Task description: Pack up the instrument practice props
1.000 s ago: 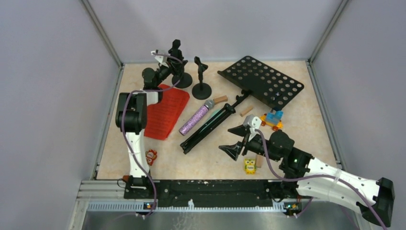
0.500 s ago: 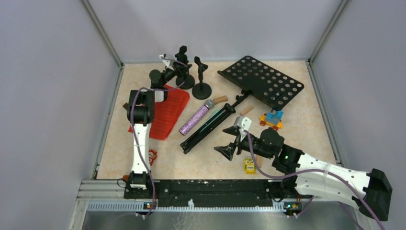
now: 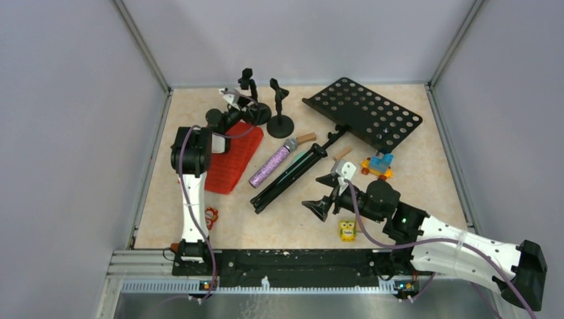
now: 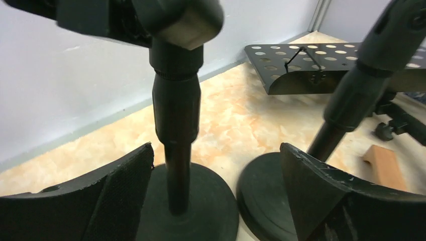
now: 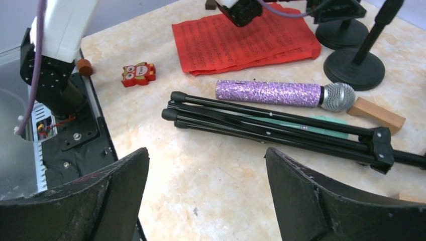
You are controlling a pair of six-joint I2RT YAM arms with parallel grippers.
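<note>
Two black mic holders stand side by side at the back, the left one (image 3: 249,100) and the right one (image 3: 280,109). My left gripper (image 3: 247,111) is open around the left holder's stem (image 4: 173,150), its fingers not touching it; the right holder's base (image 4: 261,196) sits just in front of the other finger. The red sheet-music pages (image 3: 229,156) lie under the left arm. The purple microphone (image 3: 271,166) lies beside the folded tripod legs (image 3: 292,174) of the black music rack (image 3: 364,114). A mint-green piece (image 5: 326,122) shows under the legs. My right gripper (image 3: 319,199) hangs open and empty, near the legs' feet (image 5: 173,105).
A yellow owl toy (image 3: 346,230) lies under the right arm and a red owl toy (image 3: 210,216) by the left arm's base. A coloured brick toy (image 3: 378,165) and two wooden blocks (image 3: 306,138) (image 3: 342,153) lie near the rack. Grey walls enclose the table.
My left gripper has opened and let go of the left mic holder, which now stands next to the other holder. The right arm shifted slightly, still open.
</note>
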